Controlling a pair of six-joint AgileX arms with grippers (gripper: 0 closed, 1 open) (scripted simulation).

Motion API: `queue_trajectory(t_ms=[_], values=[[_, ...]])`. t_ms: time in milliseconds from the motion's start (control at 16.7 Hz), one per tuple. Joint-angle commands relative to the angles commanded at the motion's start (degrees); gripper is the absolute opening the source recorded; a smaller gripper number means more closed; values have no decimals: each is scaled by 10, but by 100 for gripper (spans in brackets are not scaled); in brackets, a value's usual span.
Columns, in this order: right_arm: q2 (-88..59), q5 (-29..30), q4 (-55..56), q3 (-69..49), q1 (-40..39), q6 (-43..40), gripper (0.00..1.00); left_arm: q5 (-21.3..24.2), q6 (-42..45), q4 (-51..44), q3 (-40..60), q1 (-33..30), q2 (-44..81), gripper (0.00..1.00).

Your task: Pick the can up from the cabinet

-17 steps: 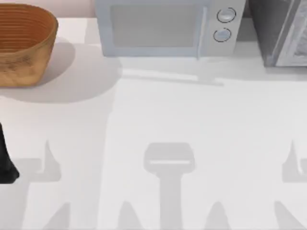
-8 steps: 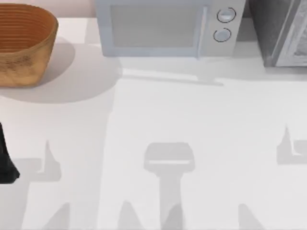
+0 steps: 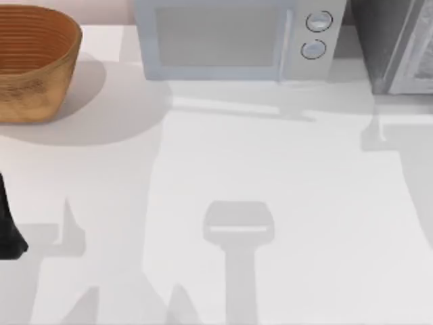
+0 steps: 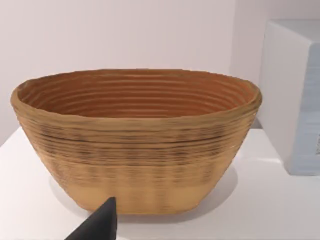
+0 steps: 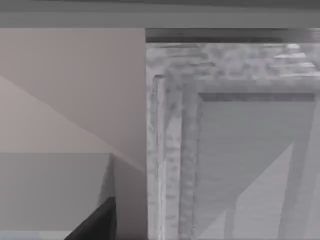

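Can position: it cannot be told from these views. By the task wording it is judged to sit in or on the cabinet (image 3: 399, 47) at the far right corner of the table (image 3: 270, 169), beside the microwave (image 3: 230, 40).

Right gripper (image 5: 97, 222): it is placed close in front of the cabinet, whose grey mottled frame and a panel set back inside it are faced in the right wrist view. Nothing is seen to be held or touched. Whether it is open or closed cannot be told.

Left gripper (image 4: 97, 227): it is parked at the left edge of the table and pointed at the brown basket (image 4: 135, 140), apart from it. Nothing is held. Its opening cannot be told either.

Risks, as judged:
- The cabinet frame may be struck by the right gripper if it is advanced while the can is unlocated, since the frame lies directly ahead at close range.
- The microwave stands just beside the cabinet, so it could be brushed by a sideways correction.
- A small can could be tipped or pushed deeper if it is approached off-centre or with too narrow an opening.
- An empty closure is possible if the grasp is attempted before the can is brought into sight.
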State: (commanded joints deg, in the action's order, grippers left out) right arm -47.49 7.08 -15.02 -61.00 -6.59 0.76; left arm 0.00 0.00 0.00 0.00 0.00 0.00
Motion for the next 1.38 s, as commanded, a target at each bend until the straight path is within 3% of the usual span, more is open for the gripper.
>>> queue_trajectory(t_ms=[300, 540, 1020, 1380], values=[[-182, 27, -56, -250, -25, 2, 100, 0, 0, 0, 0, 0, 0, 100], [-268, 39, -83, -365, -37, 1, 100, 0, 0, 0, 0, 0, 0, 100], [-285, 43, -87, -388, -39, 1, 100, 0, 0, 0, 0, 0, 0, 100], [-402, 105, -31, -451, -96, 1, 100, 0, 0, 0, 0, 0, 0, 100]])
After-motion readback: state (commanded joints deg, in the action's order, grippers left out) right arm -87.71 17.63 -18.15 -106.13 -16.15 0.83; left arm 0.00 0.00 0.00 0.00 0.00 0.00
